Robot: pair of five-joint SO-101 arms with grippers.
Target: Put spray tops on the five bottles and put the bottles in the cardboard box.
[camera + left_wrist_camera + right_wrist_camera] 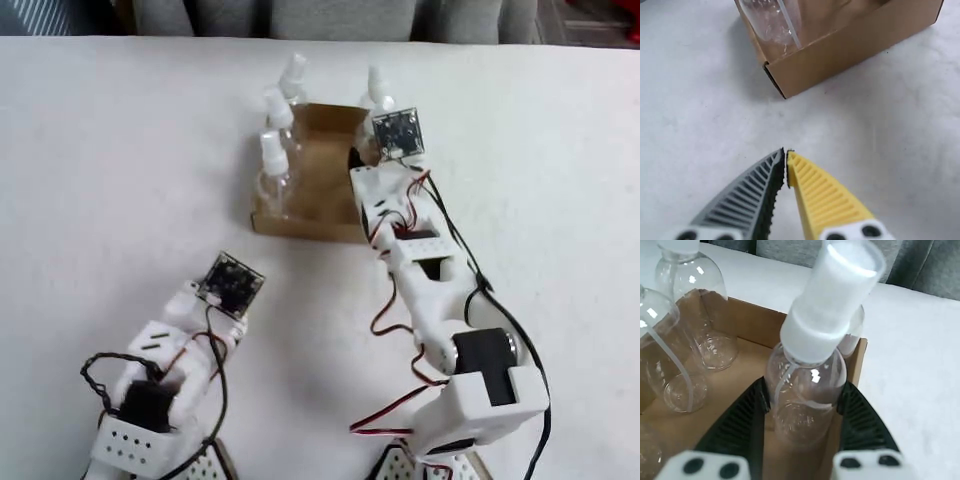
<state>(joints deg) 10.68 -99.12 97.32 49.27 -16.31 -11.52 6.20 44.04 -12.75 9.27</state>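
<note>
The black, ridged right claw (805, 390) clamps a clear, white-capped spray bottle (805, 372) at the far right corner of the cardboard box (747, 320). The left wrist view shows the grey-and-yellow left claw (786, 152) pinched closed over the white table (700, 110).

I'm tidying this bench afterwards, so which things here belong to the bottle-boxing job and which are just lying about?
Job in hand:
cardboard box
spray-topped bottles standing in it
bottle gripped by the right end effector, at the box's edge

Lying about or idle:
left end effector, shut, above the bare table
grey fabric behind the table
</note>
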